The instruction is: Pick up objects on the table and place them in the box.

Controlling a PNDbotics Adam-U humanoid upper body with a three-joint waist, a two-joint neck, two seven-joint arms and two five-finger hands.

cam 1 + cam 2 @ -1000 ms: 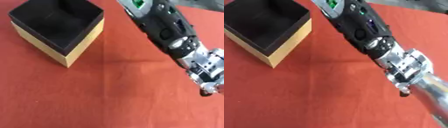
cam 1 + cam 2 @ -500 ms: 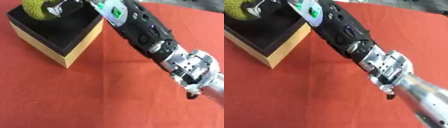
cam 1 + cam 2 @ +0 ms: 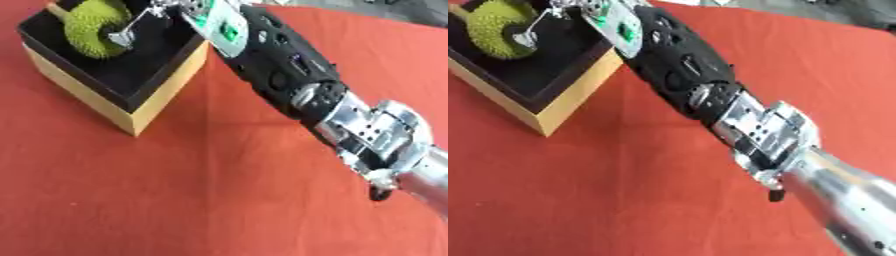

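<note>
- Over the box (image 3: 131, 85) in the left eye view, the right hand (image 3: 162, 12) reaches in from the lower right; a thin finger (image 3: 127, 31) touches the spiky green-yellow fruit (image 3: 92, 27), which is over the dark compartment just left of the hand. Whether the fingers curl round it, I cannot tell.
- Right eye view: the black and silver forearm (image 3: 710, 95) crosses the red table (image 3: 579, 200) behind the hand.

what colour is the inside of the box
Black, inside the box; the outer walls are tan. Left eye view shows it best.

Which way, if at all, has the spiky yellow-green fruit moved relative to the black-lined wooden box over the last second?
Yes. The spiky yellow-green fruit, absent a second ago, now sits over the black-lined wooden box opening, carried in by the right hand.
</note>
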